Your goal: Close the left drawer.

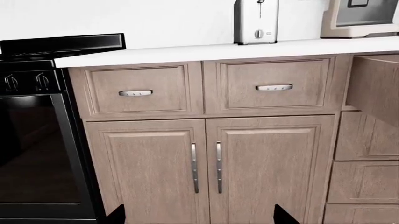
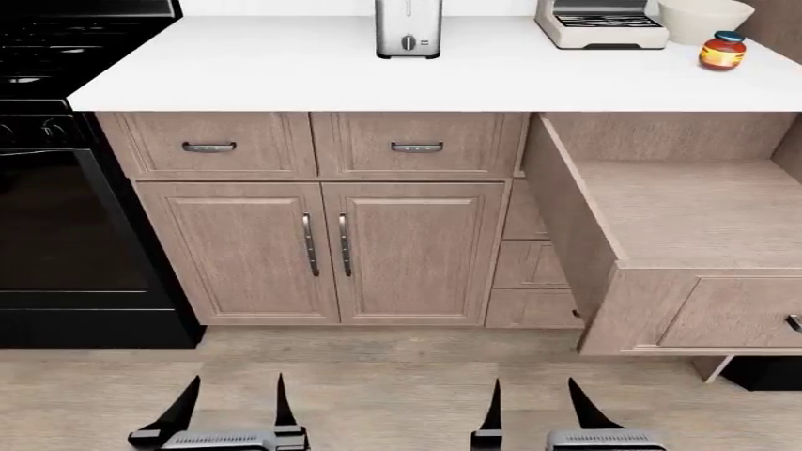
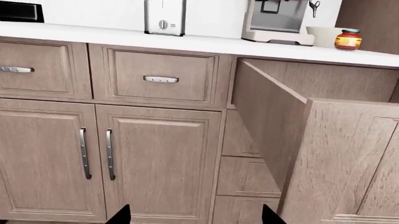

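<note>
Right drawer [image 2: 683,216] is pulled far out from under the counter [image 2: 376,70], at the right of head view, well right of both my arms; its wooden inside shows bare boards, nothing in it that I can see, and the dark bar handle [image 2: 794,322] sits on the front panel at the view's edge. Both arms are held low and back, wrists pointing fwd at the cabinets, not touching anything. Black oven [image 2: 63,216] stands at far left. Two cabinet doors [image 2: 326,254] w/ vertical handles are shut, straight ahead of me, and two small drawers [image 2: 314,146] above them are shut too. Lower drawers [image 2: 532,268] stacked beneath the open one are shut. On the counter: toaster [image 2: 408,28], an appliance [image 2: 602,23] beside a pale bowl [image 2: 701,19], and a small orange jar [image 2: 723,51] near the bowl; bowl's contents can't be seen. Left gripper [image 2: 232,404] has its jaws spread wide, holding nothing, above the floor in front of the left door. Right gripper [image 2: 539,406] likewise spread wide, nothing betw. the fingers, low and near the open drawer's front corner but apart from it.
</note>
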### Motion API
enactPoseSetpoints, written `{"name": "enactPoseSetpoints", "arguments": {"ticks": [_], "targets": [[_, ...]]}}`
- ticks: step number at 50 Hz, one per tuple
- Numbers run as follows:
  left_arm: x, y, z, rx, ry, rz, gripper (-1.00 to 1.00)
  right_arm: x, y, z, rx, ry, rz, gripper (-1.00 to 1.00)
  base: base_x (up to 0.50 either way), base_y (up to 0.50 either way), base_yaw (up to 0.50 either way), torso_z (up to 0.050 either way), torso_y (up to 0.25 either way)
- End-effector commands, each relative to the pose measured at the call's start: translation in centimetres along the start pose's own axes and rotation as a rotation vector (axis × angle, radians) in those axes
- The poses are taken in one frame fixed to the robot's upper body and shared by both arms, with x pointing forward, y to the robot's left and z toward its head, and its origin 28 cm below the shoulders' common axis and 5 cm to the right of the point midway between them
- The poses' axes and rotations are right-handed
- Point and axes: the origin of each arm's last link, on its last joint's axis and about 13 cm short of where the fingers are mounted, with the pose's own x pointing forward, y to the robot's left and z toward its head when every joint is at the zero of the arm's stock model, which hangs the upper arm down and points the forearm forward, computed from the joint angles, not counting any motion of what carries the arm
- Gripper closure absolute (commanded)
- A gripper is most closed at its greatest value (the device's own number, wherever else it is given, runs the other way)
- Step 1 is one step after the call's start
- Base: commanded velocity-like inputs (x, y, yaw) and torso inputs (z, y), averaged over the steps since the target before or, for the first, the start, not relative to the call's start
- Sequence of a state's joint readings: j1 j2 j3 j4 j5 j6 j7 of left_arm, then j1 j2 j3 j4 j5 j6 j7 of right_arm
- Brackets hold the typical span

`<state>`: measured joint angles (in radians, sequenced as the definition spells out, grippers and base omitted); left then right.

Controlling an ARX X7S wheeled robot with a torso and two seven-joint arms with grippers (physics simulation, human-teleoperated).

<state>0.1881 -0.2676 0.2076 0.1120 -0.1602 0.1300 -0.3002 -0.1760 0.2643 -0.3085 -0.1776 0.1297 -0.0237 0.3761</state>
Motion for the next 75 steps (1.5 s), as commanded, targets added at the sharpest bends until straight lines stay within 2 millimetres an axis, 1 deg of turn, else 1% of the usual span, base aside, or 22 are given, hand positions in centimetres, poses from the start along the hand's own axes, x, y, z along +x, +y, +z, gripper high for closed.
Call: {"name": "enactPoseSetpoints", "arguments": {"ticks": [1,7,10,14,16,19,40,75], "targets": [[-0.07,0.0,-0.05,0.002,0.001,-0.001,-1.0,-0.01,-0.03,0.0,-0.002,-0.007,-0.004,-1.0,0.0,0.0,0.0,0.0,0.0],[-0.04,0.01,0.01,0.001,0.0,0.0,-1.0,0.0,-0.03,0.0,-0.006,-0.009,-0.001,-1.0,0.0,0.0,0.0,0.0,0.0],[-0.04,0.01,-0.02,0.001,0.0,0.0,-1.0,0.24,0.03,-0.11,-0.037,0.019,-0.024,-1.0,0.0,0.0,0.0,0.0,0.0],[-0.07,-0.01,-0.01,0.002,0.0,0.0,-1.0,0.09,-0.02,0.09,-0.011,0.019,0.004,-1.0,0.0,0.0,0.0,0.0,0.0],[-0.08,-0.02,-0.02,0.001,-0.001,-0.001,-1.0,-0.05,-0.01,0.24,0.001,-0.012,0.027,-1.0,0.07,0.0,0.0,0.0,0.0],[-0.04,-0.01,0.01,0.002,0.0,0.0,-1.0,0.03,0.06,0.04,-0.02,0.015,0.025,-1.0,0.49,0.15,0.0,0.0,0.0],[0.01,-0.02,-0.08,0.002,0.003,0.001,-1.0,0.04,-0.03,0.0,-0.001,0.016,0.021,-1.0,0.5,0.15,0.0,0.0,0.0],[-0.03,-0.03,-0.16,0.006,0.002,0.001,-1.0,0.06,-0.04,-0.01,0.008,0.02,0.022,-1.0,0.5,0.0,0.0,0.0,0.0]]}}
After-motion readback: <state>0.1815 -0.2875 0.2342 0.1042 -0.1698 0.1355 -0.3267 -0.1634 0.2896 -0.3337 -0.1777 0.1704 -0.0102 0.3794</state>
